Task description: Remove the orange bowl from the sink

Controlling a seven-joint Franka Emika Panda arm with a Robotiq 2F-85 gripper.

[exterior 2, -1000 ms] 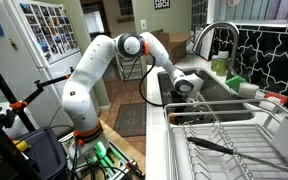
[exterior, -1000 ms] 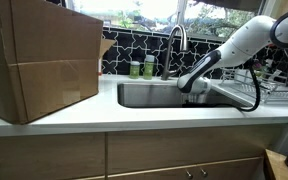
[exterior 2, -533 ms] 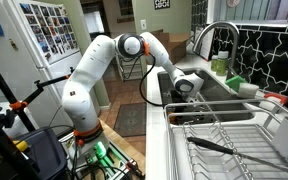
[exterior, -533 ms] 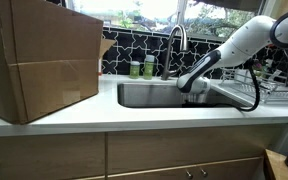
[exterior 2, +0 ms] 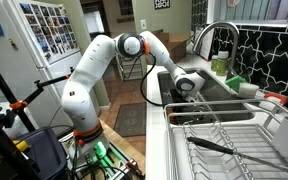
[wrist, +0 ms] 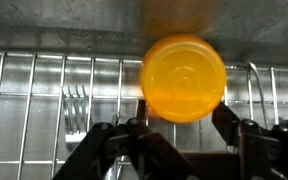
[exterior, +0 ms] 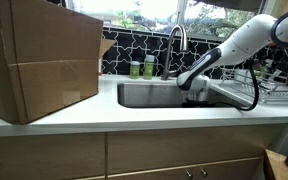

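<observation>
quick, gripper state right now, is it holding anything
gripper: open, jaws spread to either side of the orange bowl; cannot tell if they touch it

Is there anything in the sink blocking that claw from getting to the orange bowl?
Nothing visible does. In the wrist view the orange bowl lies right ahead of the open gripper; a fork lies off to one side.
</observation>
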